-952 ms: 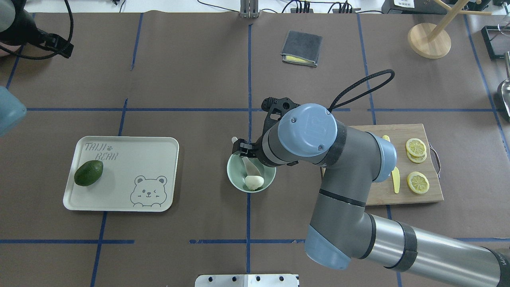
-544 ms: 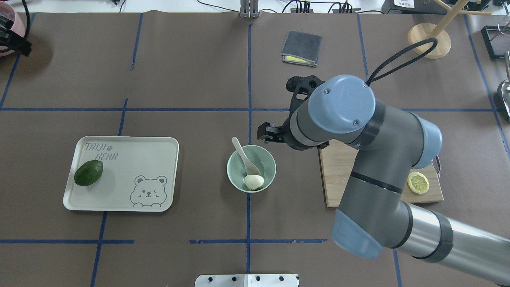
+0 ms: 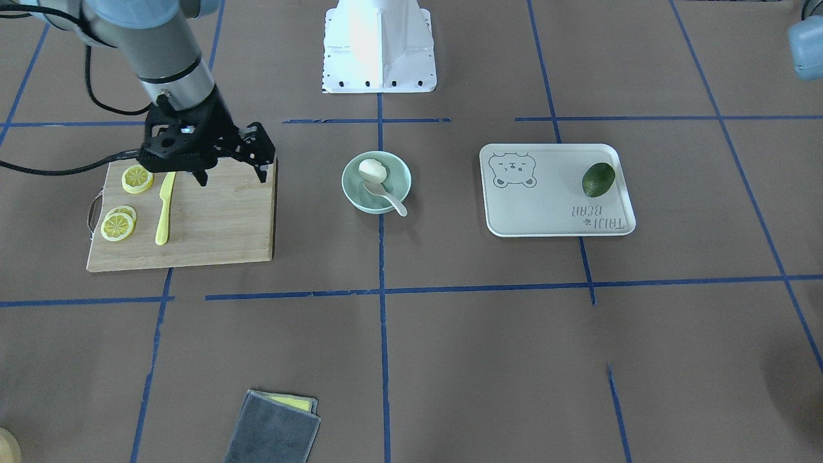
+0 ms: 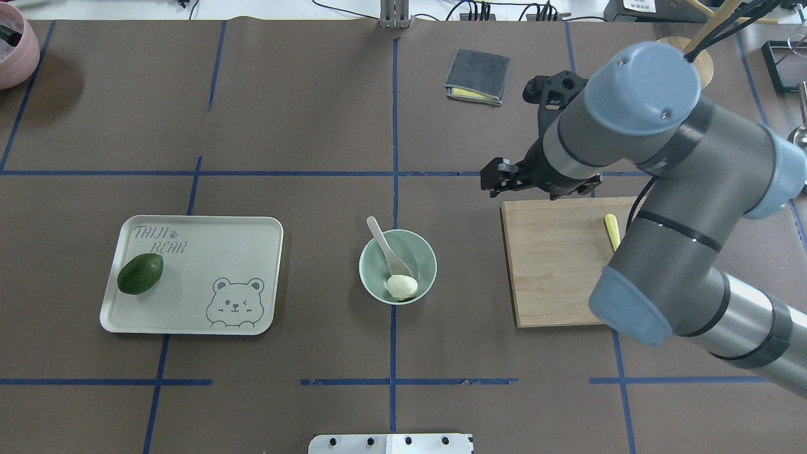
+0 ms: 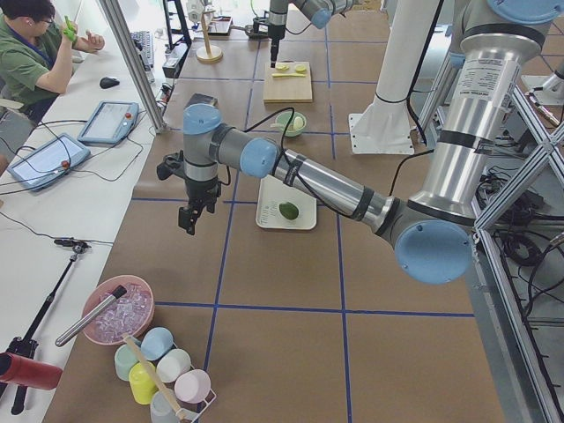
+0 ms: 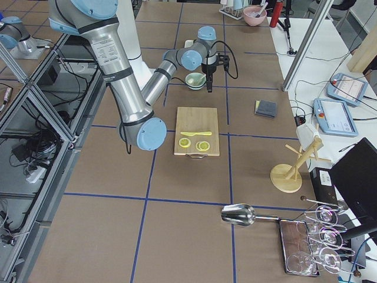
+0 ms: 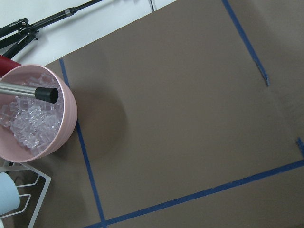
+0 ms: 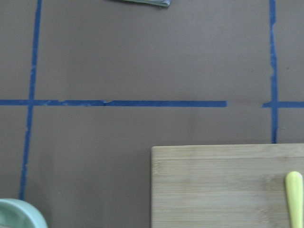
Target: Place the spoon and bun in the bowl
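Note:
The pale green bowl (image 4: 420, 255) stands at the table's middle and also shows in the front view (image 3: 359, 199). The white bun (image 4: 401, 287) lies inside it. The whitish spoon (image 4: 383, 241) rests in the bowl with its scoop by the bun and its handle over the far-left rim. My right gripper (image 3: 233, 175) (image 4: 496, 176) is open and empty, raised above the far-left corner of the cutting board, well to the right of the bowl. My left gripper (image 5: 188, 220) shows only in the exterior left view, far off at the table's left end; it is open and empty.
A white bear-print tray (image 4: 208, 265) holds an avocado (image 4: 140, 273) left of the bowl. A wooden cutting board (image 4: 555, 265) carries a yellow knife (image 3: 165, 206) and lemon slices (image 3: 119, 225). A grey cloth (image 4: 477, 75) lies farther back. A pink ice bowl (image 4: 16, 44) stands far left.
My right gripper has moved right and away toward the board. The spoon stays in the bowl. The left arm left the overhead view.

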Controlling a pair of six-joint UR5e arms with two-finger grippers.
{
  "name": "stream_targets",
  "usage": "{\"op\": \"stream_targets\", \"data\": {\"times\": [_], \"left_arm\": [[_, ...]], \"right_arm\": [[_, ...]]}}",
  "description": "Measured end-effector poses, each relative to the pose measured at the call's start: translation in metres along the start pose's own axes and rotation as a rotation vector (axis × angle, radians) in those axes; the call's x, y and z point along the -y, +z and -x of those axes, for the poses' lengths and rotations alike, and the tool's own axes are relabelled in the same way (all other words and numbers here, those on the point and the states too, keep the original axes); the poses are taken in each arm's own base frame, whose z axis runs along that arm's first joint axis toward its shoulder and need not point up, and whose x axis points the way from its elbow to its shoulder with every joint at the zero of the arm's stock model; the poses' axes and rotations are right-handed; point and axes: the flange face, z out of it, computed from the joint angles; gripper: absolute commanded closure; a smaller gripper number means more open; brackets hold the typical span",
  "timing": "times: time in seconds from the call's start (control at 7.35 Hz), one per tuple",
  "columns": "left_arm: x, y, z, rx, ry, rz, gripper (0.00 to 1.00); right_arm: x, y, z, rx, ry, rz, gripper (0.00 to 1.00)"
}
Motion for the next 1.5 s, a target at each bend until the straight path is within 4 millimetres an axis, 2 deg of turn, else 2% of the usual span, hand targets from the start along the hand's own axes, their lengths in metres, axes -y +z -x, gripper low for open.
{"op": "stream_targets", "data": {"times": [0.14,0.27,0.54,0.82,0.95,1.22,1.36,1.5], "left_arm": [[-0.026,0.010,0.032,-0.045,-0.006,0.022,0.00],[-0.053,0.020,0.055,-0.080,-0.016,0.040,0.00],[-0.093,0.039,0.076,-0.119,-0.046,0.074,0.00],[-0.111,0.056,0.087,-0.151,-0.090,0.105,0.00],[-0.117,0.065,0.092,-0.172,-0.110,0.117,0.00],[-0.122,0.071,0.095,-0.186,-0.128,0.126,0.00],[-0.123,0.070,0.096,-0.186,-0.138,0.125,0.00],[-0.123,0.069,0.096,-0.185,-0.151,0.124,0.00]], "right_arm": [[0.016,-0.008,-0.053,-0.010,-0.038,0.021,0.00],[0.028,-0.017,-0.118,-0.021,-0.081,0.043,0.00],[0.040,-0.032,-0.241,-0.039,-0.153,0.075,0.00],[0.040,-0.041,-0.347,-0.029,-0.191,0.102,0.00],[0.038,-0.043,-0.393,-0.021,-0.205,0.109,0.00],[0.034,-0.044,-0.470,-0.008,-0.208,0.117,0.00],[0.028,-0.041,-0.498,0.005,-0.189,0.126,0.00],[0.019,-0.035,-0.515,0.014,-0.166,0.138,0.00]]}}
